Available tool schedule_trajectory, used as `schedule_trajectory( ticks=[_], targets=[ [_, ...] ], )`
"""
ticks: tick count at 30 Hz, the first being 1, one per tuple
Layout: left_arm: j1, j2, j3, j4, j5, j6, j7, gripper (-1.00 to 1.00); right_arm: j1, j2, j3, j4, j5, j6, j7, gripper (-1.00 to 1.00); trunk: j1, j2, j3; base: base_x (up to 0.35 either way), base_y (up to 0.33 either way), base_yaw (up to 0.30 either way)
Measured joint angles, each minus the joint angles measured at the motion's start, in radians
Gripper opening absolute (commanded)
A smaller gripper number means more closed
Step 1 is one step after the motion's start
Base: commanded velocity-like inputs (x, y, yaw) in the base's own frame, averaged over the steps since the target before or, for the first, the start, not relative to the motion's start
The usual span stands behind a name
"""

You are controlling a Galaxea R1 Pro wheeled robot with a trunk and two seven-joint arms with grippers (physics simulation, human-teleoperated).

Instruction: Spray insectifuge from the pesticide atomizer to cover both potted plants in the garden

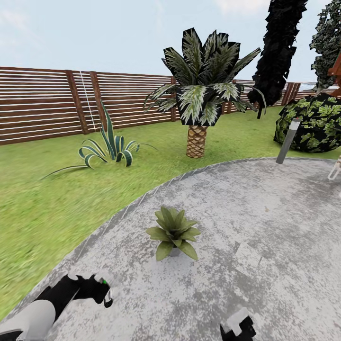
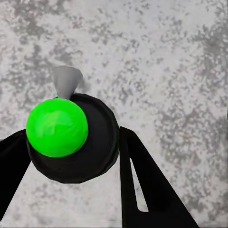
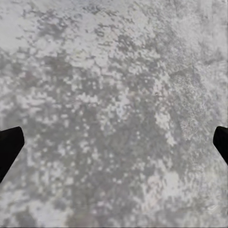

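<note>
While the left gripper (image 2: 71,156) is clenched around the pesticide atomizer (image 2: 71,137), a black round body topped by a bright green cap with a grey nozzle projecting beyond it, the bottle hangs low over the grey paved patio (image 1: 265,222); seen from the head camera, the same gripper (image 1: 102,291) sits at the lower left with a speck of green showing at its tip, the white and black forearm trailing toward the corner. Black fingers (image 2: 142,185) flank the bottle on both sides and touch it, which is judged to keep the nozzle free and pointing away from the wrist, as spraying would demand. One potted plant (image 1: 173,232), a low rosette of pointed olive leaves in a small grey pot, stands on the patio near its curved edge, ahead of the robot and between the two arms, apart from the atomizer; the second is not identified here. The right gripper (image 3: 114,142) is released, its two dark fingertips spread to opposite margins with bare paving between; it carries nothing, presumably held clear to leave the spraying arm room. Beyond the paving lie green lawn (image 1: 42,203), a striped-leaf plant (image 1: 109,149), a palm with a scaly trunk (image 1: 198,137), a dark bush (image 1: 312,123) and a slatted wooden fence (image 1: 42,104). By judgement, pickup is complete and approach to the nearer plant is in hand; whether any spray has landed cannot be told.
</note>
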Motion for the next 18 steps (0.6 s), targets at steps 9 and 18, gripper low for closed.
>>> schedule_trajectory(
  ticks=[9, 18],
  targets=[
    [-0.041, -0.023, 0.012, -0.025, 0.01, 0.4, -0.01, -1.0, 0.0, -0.023, 0.001, 0.026, -0.609, 0.007, -0.063, 1.0, 0.0, 0.0, 0.0, 0.0, 0.0, 0.0],
    [-0.142, -0.032, -0.023, -0.035, 0.003, 0.641, -0.089, -1.0, 0.0, -0.026, 0.009, 0.025, -0.661, 0.006, -0.058, 1.0, 0.0, 0.0, 0.0, 0.0, 0.0, 0.0]
  ],
)
